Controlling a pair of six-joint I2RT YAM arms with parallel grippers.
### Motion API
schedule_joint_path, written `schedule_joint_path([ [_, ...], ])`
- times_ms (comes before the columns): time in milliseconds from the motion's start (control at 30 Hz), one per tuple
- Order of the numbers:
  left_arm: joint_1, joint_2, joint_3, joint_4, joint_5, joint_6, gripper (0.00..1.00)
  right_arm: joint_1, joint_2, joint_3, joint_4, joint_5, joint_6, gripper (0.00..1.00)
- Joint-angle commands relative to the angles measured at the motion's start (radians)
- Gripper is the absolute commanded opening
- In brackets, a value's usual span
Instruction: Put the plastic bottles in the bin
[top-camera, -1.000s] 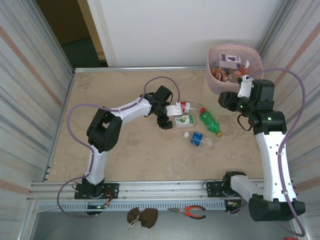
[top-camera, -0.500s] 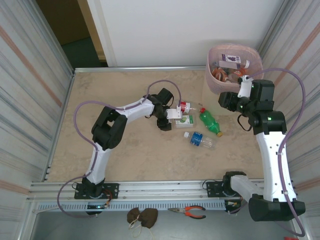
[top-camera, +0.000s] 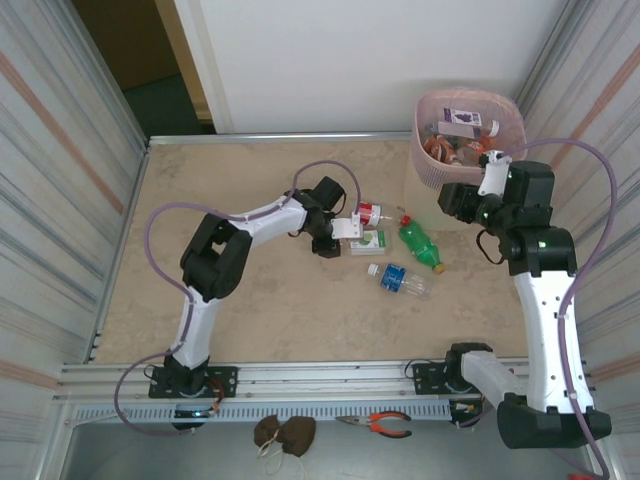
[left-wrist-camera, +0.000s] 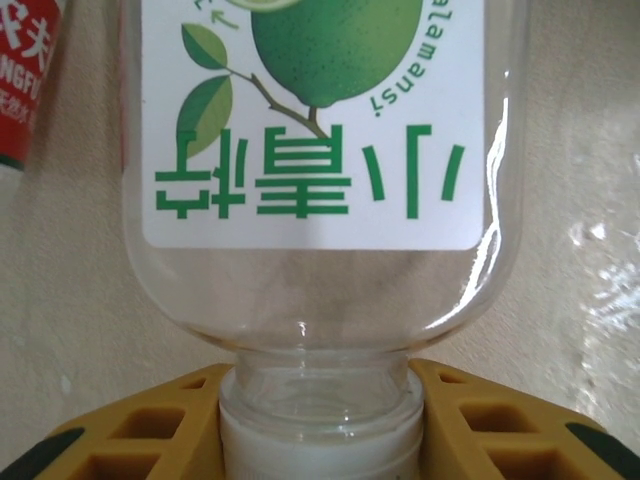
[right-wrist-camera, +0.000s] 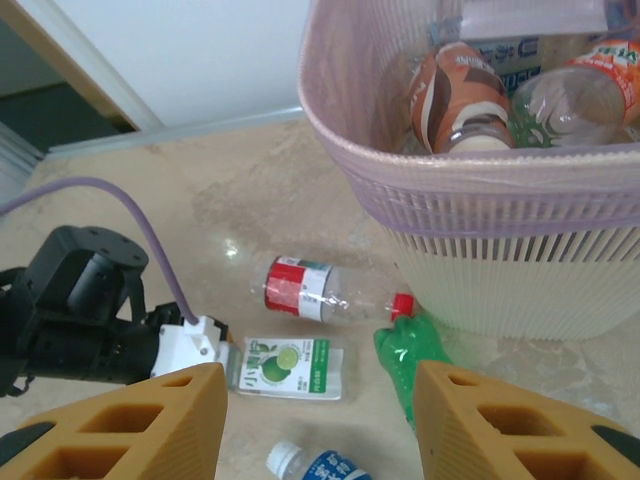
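**Step in hand:** pick-up of the lime bottle (left-wrist-camera: 320, 170), which lies on the bench (top-camera: 250, 310) mid-scene, left of the bin (right-wrist-camera: 500, 260).

**Left hand** (top-camera: 350, 230): jaws narrow, pads (left-wrist-camera: 470, 400) against both sides of the neck at the white cap. It grips the lime bottle, which appears to rest on the bench.

**Right hand** (right-wrist-camera: 318, 400): jaws wide, nothing between them. It hangs just near of the bin, at far right.

**Loose on bench:**
- red-label bottle (right-wrist-camera: 320, 290), just beyond the lime one
- green bottle (top-camera: 420, 245), to the right
- blue-label bottle (top-camera: 398, 280), nearer

**Next move, as judged:** lift by the neck and pass it to the right hand, which closes as the left one opens. The body may swing.
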Motion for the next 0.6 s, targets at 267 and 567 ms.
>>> schedule_joint_path([
  [267,0.011,-0.3,-0.16,0.088,0.027,-0.124,0.36,0.008,-0.024,-0.002,0.079,-0.114,0.139,0.58],
  [567,0.013,-0.481,-0.249,0.255,0.096,-0.32,0.36,0.008,-0.042,-0.089,0.199,-0.252,0.294,0.66],
])
